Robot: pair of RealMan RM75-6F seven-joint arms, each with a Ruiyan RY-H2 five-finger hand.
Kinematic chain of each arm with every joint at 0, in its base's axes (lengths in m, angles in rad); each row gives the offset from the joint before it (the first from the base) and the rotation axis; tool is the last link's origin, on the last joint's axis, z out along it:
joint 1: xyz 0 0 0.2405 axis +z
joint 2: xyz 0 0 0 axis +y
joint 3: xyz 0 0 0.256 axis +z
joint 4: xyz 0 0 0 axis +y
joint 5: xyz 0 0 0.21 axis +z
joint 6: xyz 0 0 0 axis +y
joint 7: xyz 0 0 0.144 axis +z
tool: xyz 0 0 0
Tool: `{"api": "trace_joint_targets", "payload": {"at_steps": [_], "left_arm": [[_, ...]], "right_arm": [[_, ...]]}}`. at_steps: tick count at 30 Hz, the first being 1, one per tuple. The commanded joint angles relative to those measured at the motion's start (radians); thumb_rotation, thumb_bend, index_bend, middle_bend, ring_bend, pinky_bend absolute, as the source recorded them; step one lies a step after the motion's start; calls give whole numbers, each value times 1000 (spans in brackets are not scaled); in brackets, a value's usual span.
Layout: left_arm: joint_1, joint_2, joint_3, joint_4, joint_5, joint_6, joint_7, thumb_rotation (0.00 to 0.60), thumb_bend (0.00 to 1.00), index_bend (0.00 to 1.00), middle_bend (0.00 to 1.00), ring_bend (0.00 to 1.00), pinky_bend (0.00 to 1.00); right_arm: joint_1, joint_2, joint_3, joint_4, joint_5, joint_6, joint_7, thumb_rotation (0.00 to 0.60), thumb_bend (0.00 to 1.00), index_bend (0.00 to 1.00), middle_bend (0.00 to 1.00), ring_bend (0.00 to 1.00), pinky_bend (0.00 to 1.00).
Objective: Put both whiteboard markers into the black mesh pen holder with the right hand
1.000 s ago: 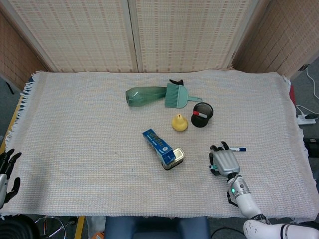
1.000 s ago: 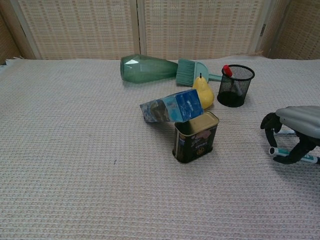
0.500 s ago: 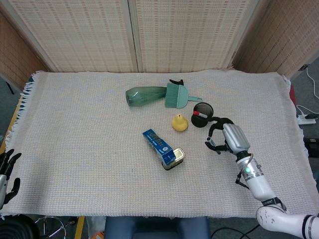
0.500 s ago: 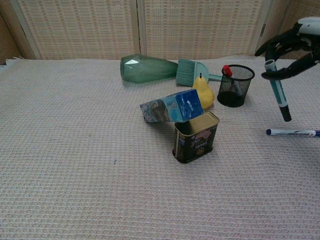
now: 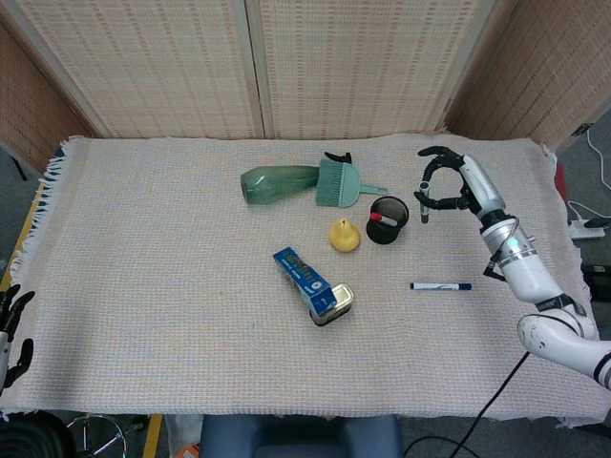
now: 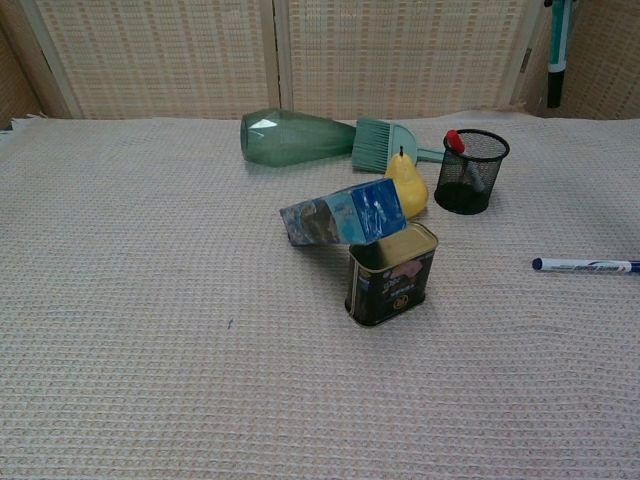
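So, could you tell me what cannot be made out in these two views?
- Right hand: above the chest view's top edge; only its green marker hangs in.
- Left hand: cut by the head view's left edge; pose unclear.
- Pen holder: mesh hides all but a red-capped item.
- Blue marker: print too small.

A table covered by a pale woven cloth carried everything. On it lay a green glass bottle on its side, a teal brush just beside it, a yellow pear, a black mesh pen holder, a tilted blue carton touching a closed tin, and a blue-capped marker lying flat
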Motion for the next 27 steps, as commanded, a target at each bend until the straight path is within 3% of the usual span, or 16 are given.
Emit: {"api": "trace_joint_targets", "payload": {"at_steps": [1,10,14,19,27], "left_arm": [[-7,-5,-7,14,-21,-19,-7,600,485,124,0,0,99],[-18,-15,-18,42,-44,-40,-28,600,485,125,0,0,99],[-18,-17,-20,48,-50,-43,-34,600,485,124,0,0,99],[-25,-19,-25,70,-79,-73,-55,600,487,124,0,0,99],[-23,-19,-27,72,-85,-71,-57,600,484,125,0,0,99]], "right_arm": [[86,-87,-19,154,-41,-71,60,600,324,645,221,316,185],[181,-229,-76,363,-132,-105,195,600,327,642,221,321,191],[194,-248,-86,396,-145,-108,221,600,327,642,221,322,193],[235,-341,-139,549,-184,-126,298,600,329,642,221,323,194],[230,-402,-226,671,-236,-123,422,600,332,642,221,323,194]]}}
